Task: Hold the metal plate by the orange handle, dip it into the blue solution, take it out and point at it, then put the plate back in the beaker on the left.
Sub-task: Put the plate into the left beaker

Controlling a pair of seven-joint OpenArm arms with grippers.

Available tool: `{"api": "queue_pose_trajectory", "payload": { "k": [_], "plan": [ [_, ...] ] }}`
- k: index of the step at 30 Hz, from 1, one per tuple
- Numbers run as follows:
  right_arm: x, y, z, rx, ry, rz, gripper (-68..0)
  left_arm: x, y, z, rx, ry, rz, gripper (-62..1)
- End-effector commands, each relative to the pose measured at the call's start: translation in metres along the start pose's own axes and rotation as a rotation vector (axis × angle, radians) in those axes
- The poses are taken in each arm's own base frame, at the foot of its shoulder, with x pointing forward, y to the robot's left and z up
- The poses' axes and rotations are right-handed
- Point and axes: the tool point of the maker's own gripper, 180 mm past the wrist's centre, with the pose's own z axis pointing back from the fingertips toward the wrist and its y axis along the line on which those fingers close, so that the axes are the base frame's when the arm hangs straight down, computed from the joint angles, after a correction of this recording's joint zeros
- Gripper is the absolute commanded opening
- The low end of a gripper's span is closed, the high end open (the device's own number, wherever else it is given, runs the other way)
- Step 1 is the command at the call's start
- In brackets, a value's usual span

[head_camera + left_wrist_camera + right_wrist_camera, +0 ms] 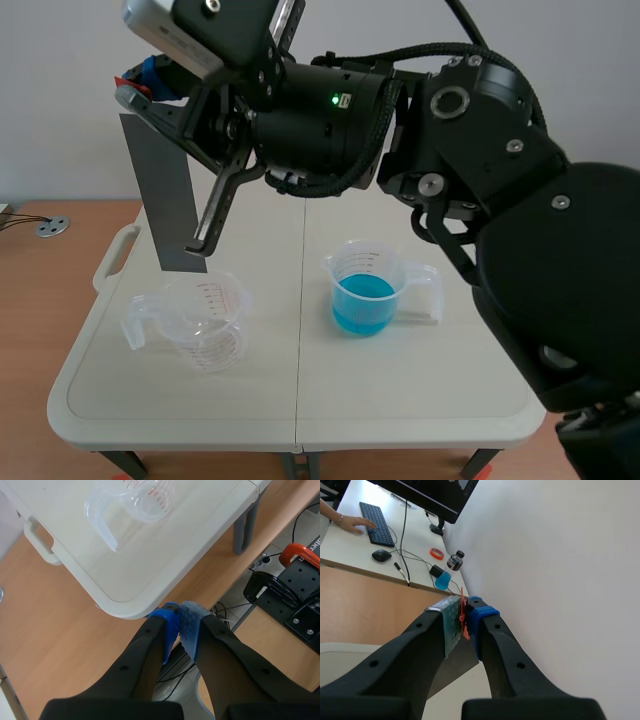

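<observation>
My right arm comes in from the right and reaches across the top of the scene. Its gripper (pixel 140 85) is shut on the orange handle (pixel 128 80) of the grey metal plate (pixel 165 200). The plate hangs upright, its lower edge just above the rim of the empty clear beaker (pixel 205 325) on the left. The beaker of blue solution (pixel 364 298) stands to the right. In the right wrist view the orange handle (pixel 463 616) is pinched between the fingers of the gripper (pixel 462 611). My left gripper (pixel 179 624) is shut on nothing, off the table's edge, with the empty beaker (pixel 137 502) ahead of it.
The white table (pixel 300 400) has a moulded handle (pixel 112 255) at its far left. A wooden desk top, cables and a black stand with a red clamp (pixel 300 555) lie beside the table. Behind the right gripper, a person's hand (pixel 347 525) rests on a keyboard on a desk.
</observation>
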Motion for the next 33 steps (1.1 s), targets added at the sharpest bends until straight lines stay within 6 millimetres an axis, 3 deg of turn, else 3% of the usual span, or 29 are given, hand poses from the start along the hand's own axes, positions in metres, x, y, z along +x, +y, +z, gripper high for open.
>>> {"api": "queue_pose_trajectory", "payload": {
  "k": [1,15,33],
  "plan": [
    [0.012,-0.007,-0.005,-0.013,-0.05,0.003,-66.2,0.009,0.003,-0.001,0.012,-0.026,0.001,-57.5],
    [-0.023,0.002,-0.015,-0.011,-0.002,-0.093,-66.2,0.009,0.003,-0.001,0.012,-0.026,0.001,-57.5],
    [-0.062,0.03,-0.02,0.024,0.054,-0.2,-66.2,0.009,0.002,-0.001,0.012,-0.025,0.001,-57.5]
  ]
}}
